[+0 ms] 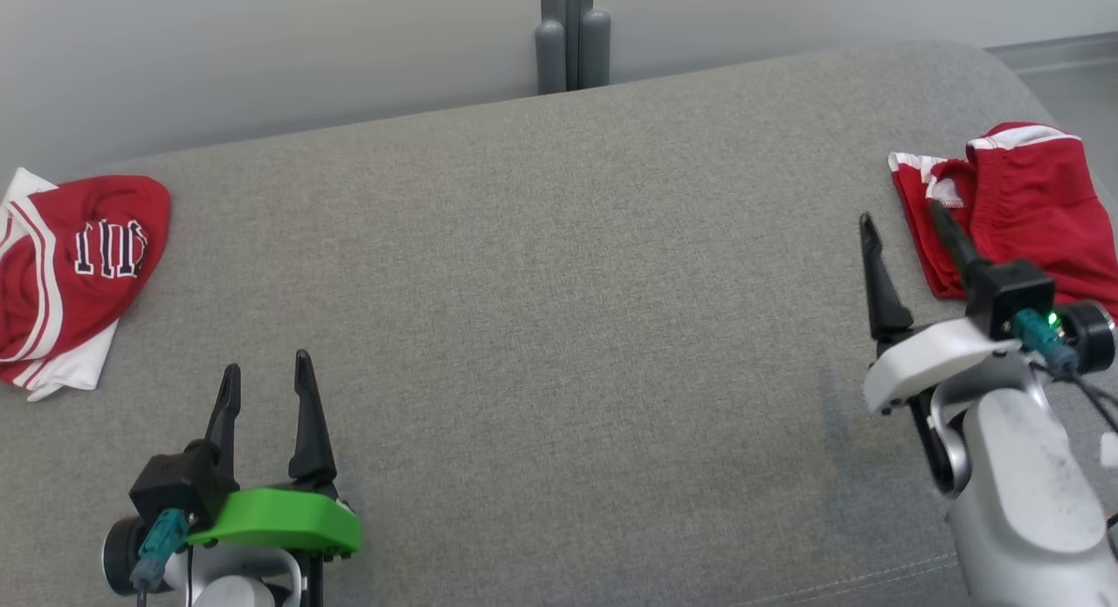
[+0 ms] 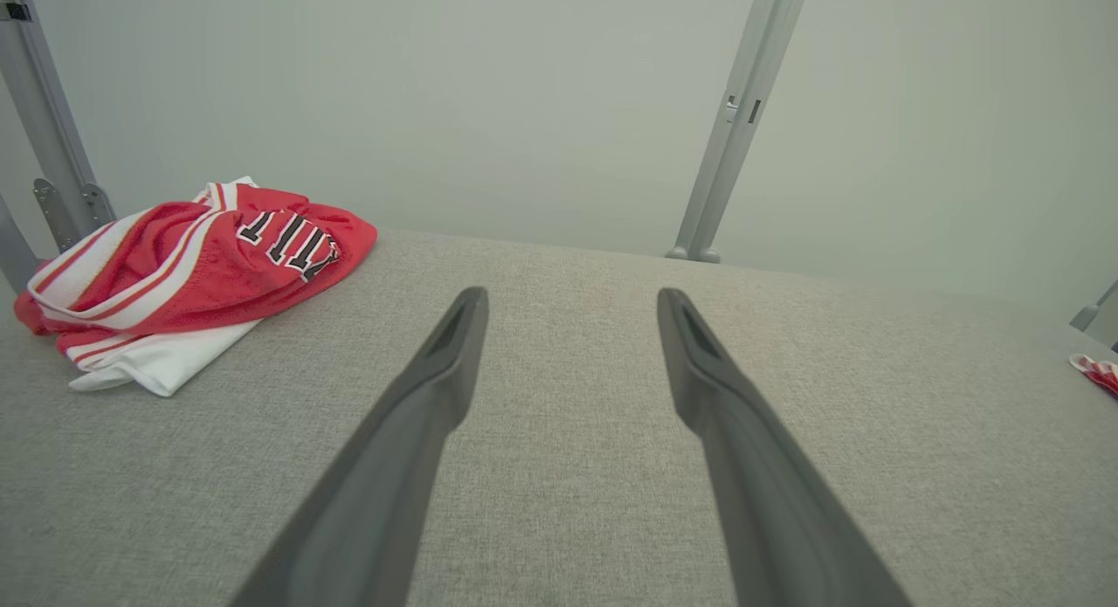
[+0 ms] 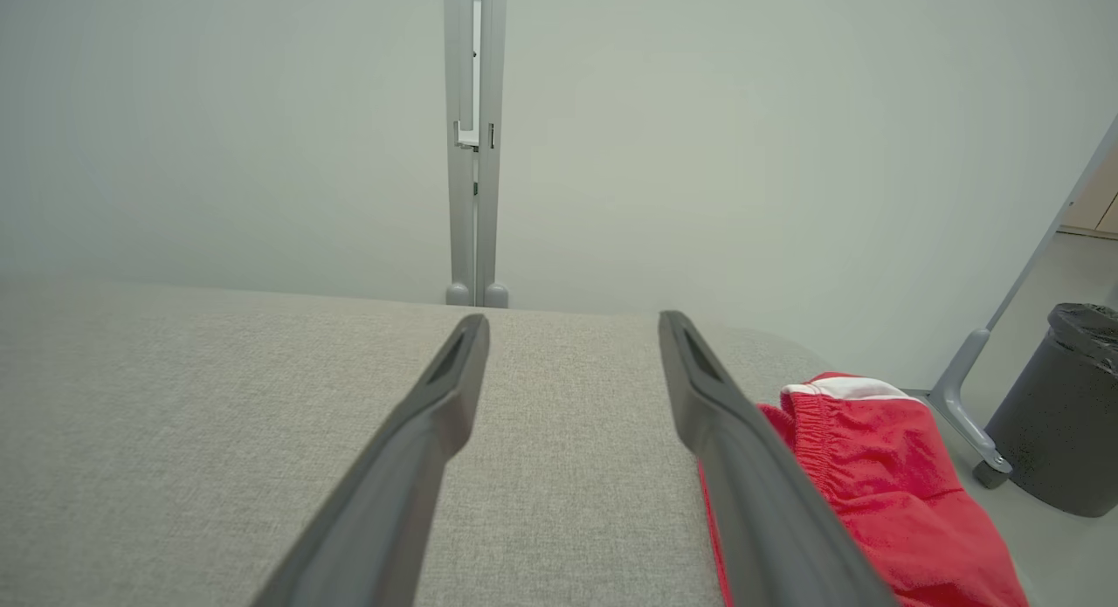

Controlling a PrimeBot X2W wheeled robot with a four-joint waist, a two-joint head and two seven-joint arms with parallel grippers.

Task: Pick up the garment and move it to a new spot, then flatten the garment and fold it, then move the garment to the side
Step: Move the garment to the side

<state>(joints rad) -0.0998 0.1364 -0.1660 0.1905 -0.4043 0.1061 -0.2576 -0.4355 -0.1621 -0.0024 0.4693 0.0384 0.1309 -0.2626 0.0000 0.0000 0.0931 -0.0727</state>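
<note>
On the grey fabric surface (image 1: 559, 284), head view: folded red shorts (image 1: 1031, 214) with white trim lie far right, one finger of the open right pincer (image 1: 900, 212) over their edge; a bunched red-and-white jersey (image 1: 70, 266) lies far left, the left pincer (image 1: 266, 371) open, empty. Left wrist view: the jersey (image 2: 175, 266) shows black lettering. Right wrist view: shorts (image 3: 873, 467) beside one finger.

Jersey (image 1: 79, 279): red, white stripes, black lettering. Shorts (image 1: 1039, 214): red, white trim. Cushion (image 1: 559, 327): grey weave.
</note>
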